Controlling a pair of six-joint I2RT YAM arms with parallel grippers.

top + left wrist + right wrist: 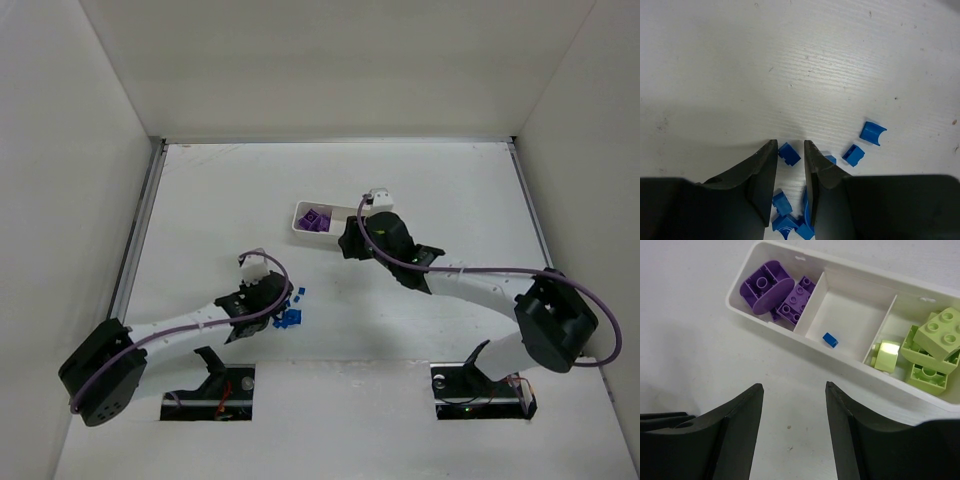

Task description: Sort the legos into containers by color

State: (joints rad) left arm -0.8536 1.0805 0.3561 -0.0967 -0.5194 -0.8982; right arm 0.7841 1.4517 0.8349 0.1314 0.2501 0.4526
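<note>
Right wrist view. The right gripper (793,386) hangs over the bare table (685,315), fingers spread wide and empty, just short of the tray's (840,357) near wall. The tray lies at a slant with three compartments side by side: purple bricks (767,287) fill the left one, a single small blue brick (830,340) sits in the middle one, and yellow-green bricks (935,347) are heaped in the right one.

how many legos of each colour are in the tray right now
purple legos: 2 showing, perhaps another hidden beneath them
blue lego: 1
yellow-green legos: 4, as far as the pile shows
total: 7 visible in the tray
</note>
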